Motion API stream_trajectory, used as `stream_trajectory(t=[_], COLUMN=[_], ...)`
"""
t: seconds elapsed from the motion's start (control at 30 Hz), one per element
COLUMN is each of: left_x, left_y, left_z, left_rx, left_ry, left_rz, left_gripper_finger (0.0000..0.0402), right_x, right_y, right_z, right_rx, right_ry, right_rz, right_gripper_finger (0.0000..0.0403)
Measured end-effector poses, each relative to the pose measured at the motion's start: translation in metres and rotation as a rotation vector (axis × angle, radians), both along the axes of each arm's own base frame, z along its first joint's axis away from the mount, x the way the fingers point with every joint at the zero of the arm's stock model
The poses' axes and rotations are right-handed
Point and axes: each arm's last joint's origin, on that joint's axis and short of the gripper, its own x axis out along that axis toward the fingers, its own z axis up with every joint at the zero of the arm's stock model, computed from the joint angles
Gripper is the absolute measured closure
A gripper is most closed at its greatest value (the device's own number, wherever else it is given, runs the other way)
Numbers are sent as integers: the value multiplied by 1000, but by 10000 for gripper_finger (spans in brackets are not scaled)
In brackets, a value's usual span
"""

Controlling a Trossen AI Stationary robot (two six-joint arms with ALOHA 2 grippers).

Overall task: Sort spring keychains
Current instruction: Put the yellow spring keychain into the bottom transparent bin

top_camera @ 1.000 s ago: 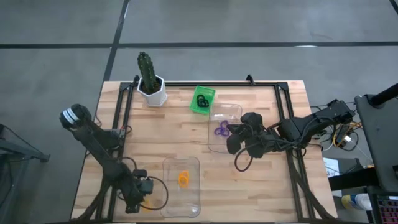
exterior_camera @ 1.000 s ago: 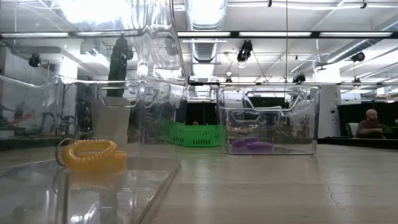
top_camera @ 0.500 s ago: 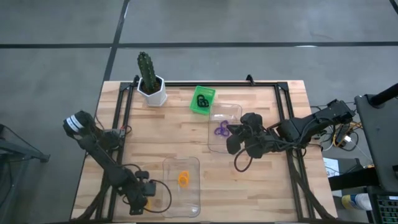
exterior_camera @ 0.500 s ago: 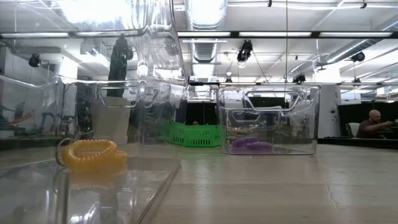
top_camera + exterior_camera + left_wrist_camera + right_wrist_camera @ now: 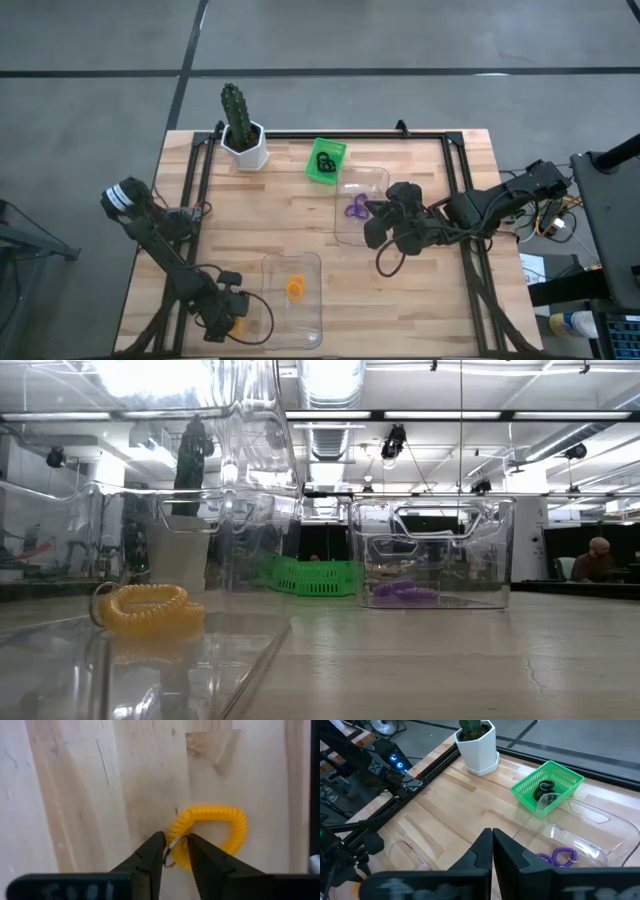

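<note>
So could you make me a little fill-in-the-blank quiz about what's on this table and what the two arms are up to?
1. The left gripper is closing on the metal ring of a ____ spring keychain lying on the bare wood.
2. The purple keychains lie in a clear tray beside the ____ gripper.
3. The black keychains sit in a small ____ bin.
4. The white pot holds a ____.

Missing words: orange; right; green; cactus
</note>
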Motion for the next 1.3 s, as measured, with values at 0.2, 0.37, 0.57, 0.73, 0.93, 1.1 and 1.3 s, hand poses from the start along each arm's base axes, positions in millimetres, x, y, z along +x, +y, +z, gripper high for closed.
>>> stream_trajectory(t=[0.2,0.37,0.57,0.73,0.93,1.1,1.3], left_x=[-1,-1,-7,-16,-23,-21,-8], left_y=[3,4,11,24,38,49,66], left_z=[-2,-3,6,33,78,119,164], left_rx=[48,51,47,66,38,-5,-6], left_ry=[-22,-10,26,54,-20,-169,-413], left_rz=[-66,-38,18,79,141,232,326], left_gripper_finger=[367,391,396,397,398,399,399], right_x=[0,0,1,1,1,1,2], right_y=[0,0,0,0,0,0,-1], right_z=[0,1,1,1,2,2,2], right_rx=[-7,-19,-29,-29,-29,-29,-30], right_ry=[3,6,5,3,1,0,-2], right_rz=[3,13,17,17,15,14,9], right_gripper_finger=[394,394,394,394,394,394,394])
